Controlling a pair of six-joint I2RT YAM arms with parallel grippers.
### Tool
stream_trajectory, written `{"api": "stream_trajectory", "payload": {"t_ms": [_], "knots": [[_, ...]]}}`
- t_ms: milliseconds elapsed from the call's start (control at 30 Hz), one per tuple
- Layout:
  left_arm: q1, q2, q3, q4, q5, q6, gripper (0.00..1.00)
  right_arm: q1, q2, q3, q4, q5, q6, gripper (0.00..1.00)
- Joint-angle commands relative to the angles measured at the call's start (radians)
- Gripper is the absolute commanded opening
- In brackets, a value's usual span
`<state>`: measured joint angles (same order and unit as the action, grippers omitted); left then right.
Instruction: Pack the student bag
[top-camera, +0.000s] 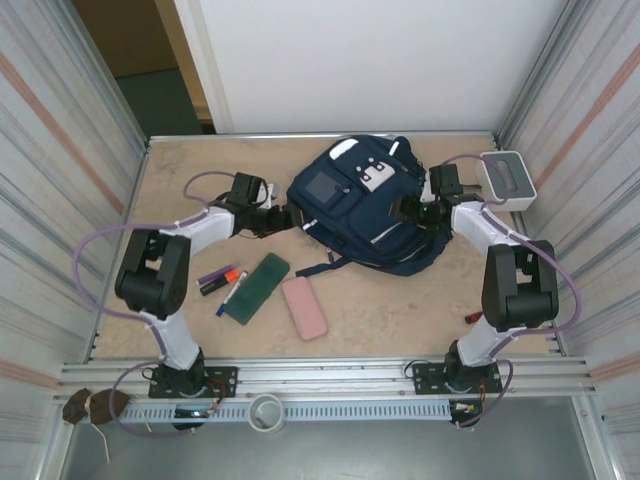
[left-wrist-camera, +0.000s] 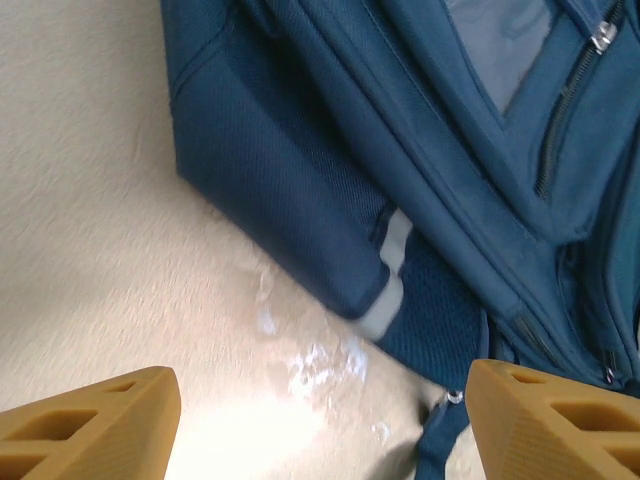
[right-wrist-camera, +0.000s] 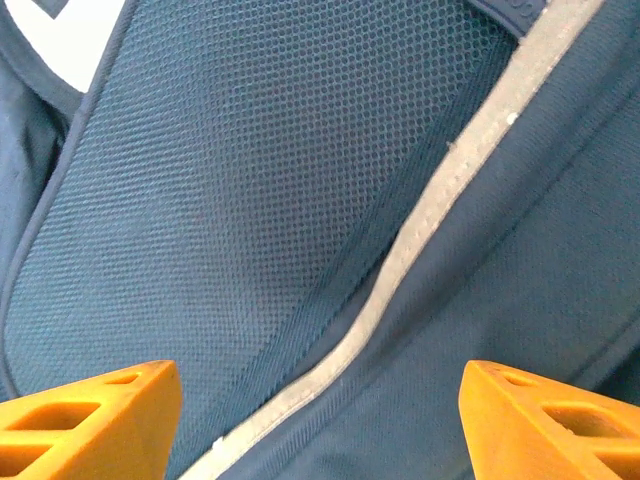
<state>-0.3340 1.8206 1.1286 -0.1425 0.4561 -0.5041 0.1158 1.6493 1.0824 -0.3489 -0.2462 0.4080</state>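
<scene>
We see one navy student bag (top-camera: 365, 200) lying at the back middle of the table (top-camera: 400, 300). Two grippers flank it: the left gripper (top-camera: 283, 217) at its left edge and the right gripper (top-camera: 405, 210) over its right side. Both have fingers spread wide and hold nothing. Nearer the arms lie three markers (top-camera: 222, 281), one green case (top-camera: 256, 287) and one pink case (top-camera: 303, 307). One white-grey box (top-camera: 505, 180) sits to the right of the bag.

Top external camera looked steeply down from above the near edge, covering the whole worktop (top-camera: 400, 310). Both wrist cameras faced the student bag (top-camera: 362, 208) at close range; all three views shared it.
</scene>
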Motion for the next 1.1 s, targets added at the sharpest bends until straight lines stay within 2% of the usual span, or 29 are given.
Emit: {"api": "stream_trajectory", "payload": {"t_ms": [0,133,233,433,567,733,800,933,1067], "knots": [[-0.002,0.066,0.057,0.041,0.049,-0.037,0.75,-0.005,0.041,0.026,0.042,0.007,-0.008,0.72],[-0.005,0.138,0.101,0.083,0.098,-0.050,0.74,-0.008,0.064,0.043,0.035,0.011,-0.075,0.72],[-0.015,0.181,0.142,0.077,0.113,-0.048,0.69,-0.007,0.093,0.069,0.021,0.024,-0.132,0.72],[-0.032,0.258,0.174,0.124,0.155,-0.077,0.44,-0.005,0.178,0.161,0.020,0.036,-0.217,0.72],[-0.042,0.242,0.123,0.184,0.182,-0.110,0.27,0.007,0.266,0.269,0.045,-0.027,-0.207,0.70],[-0.046,0.156,0.044,0.246,0.197,-0.172,0.15,0.041,0.438,0.512,0.027,-0.092,-0.153,0.70],[-0.052,0.120,0.016,0.264,0.198,-0.209,0.12,0.059,0.468,0.600,-0.031,-0.030,-0.150,0.71],[-0.069,0.054,-0.006,0.267,0.198,-0.250,0.07,0.086,0.375,0.583,-0.073,0.121,-0.190,0.73],[-0.079,0.000,-0.002,0.234,0.190,-0.256,0.00,0.123,0.201,0.462,-0.090,0.211,-0.224,0.74]]}}
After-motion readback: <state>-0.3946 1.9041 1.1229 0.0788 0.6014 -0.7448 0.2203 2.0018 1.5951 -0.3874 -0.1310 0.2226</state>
